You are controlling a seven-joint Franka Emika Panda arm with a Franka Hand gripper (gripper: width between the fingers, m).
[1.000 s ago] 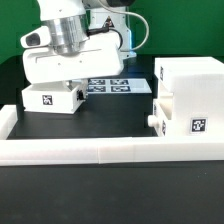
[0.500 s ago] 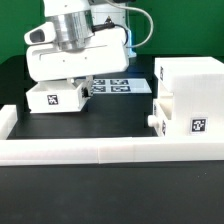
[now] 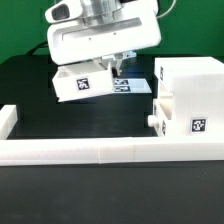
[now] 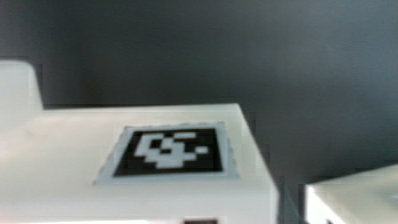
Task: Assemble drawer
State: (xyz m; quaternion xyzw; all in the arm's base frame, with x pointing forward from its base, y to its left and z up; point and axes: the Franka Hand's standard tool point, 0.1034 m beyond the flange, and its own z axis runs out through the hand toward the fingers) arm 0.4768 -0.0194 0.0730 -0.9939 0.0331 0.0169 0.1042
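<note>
My gripper (image 3: 108, 72) is shut on a small white open-top tray (image 3: 84, 84) with a square tag on its front. It holds the tray off the black table, tilted, left of the tall white housing (image 3: 190, 80) in the exterior view. One fingertip is outside the tray's right wall, the other inside the tray. A second tray with a small knob (image 3: 152, 120) and a tag sits low in the housing. The wrist view is blurred and shows the held tray's tagged white face (image 4: 169, 150) close up and a white edge (image 4: 356, 195) beside it.
A long low white rail (image 3: 100, 150) runs across the front, with a raised end at the exterior view's left (image 3: 8, 118). The marker board (image 3: 131, 84) lies on the table behind the held tray, partly covered.
My gripper has risen and moved toward the exterior view's right, carrying the tray off the table and tilting it. The housing and rail have not moved.
</note>
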